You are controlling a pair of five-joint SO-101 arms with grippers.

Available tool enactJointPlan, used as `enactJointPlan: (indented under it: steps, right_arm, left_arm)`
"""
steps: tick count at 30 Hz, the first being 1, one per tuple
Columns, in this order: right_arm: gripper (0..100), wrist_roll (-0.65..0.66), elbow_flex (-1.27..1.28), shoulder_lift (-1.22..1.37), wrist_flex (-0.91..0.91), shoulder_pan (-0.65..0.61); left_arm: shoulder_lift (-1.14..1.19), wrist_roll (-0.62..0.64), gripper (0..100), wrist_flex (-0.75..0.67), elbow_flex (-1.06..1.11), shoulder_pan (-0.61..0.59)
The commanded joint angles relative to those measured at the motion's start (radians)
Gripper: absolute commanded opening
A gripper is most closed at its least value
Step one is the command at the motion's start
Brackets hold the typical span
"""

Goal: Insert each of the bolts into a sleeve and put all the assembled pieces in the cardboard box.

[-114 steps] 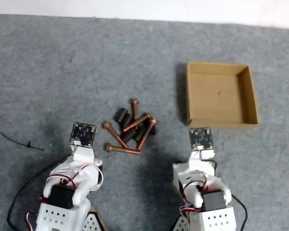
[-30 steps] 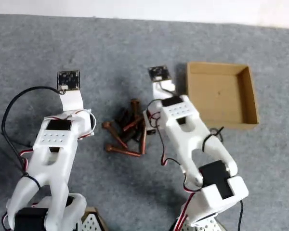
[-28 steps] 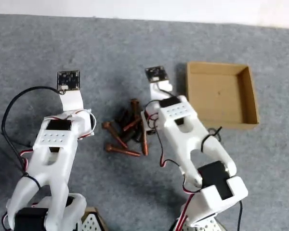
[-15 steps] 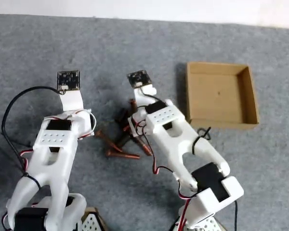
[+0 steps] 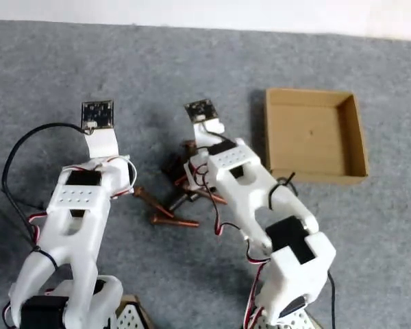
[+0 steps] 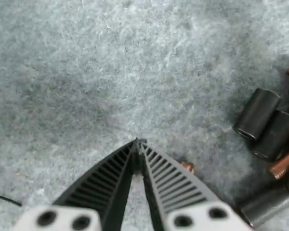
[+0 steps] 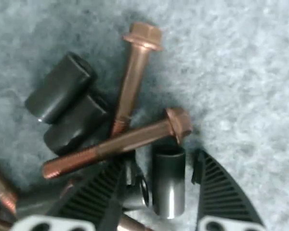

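From above, the white right arm [image 5: 241, 179] sits over most of the copper bolts [image 5: 174, 221] and dark cylinder sleeves [image 5: 172, 166], so I can't really count them.

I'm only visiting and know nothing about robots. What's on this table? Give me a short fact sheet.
Box: cardboard box, empty
Bolts: copper bolts, loose in a pile
Sleeves: dark sleeves, mixed into that pile
Left arm: left gripper shut, holding nothing, over bare carpet
Right arm: right gripper open, a finger on either side of a grey sleeve
Progress: no bolt seen inside a sleeve
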Motion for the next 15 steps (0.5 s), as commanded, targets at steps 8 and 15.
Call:
enactJointPlan:
  steps: [8, 15]
  right_arm:
    - [20.2, -0.003, -0.016, 0.016, -0.001, 0.033]
    - [20.2, 0.000, -0.021, 0.013, 0.001, 0.125]
  left_arm:
    - [0.002, 0.009, 1, -0.014, -0.010, 0.008]
    - [0.002, 0.008, 1, -0.014, -0.010, 0.008]
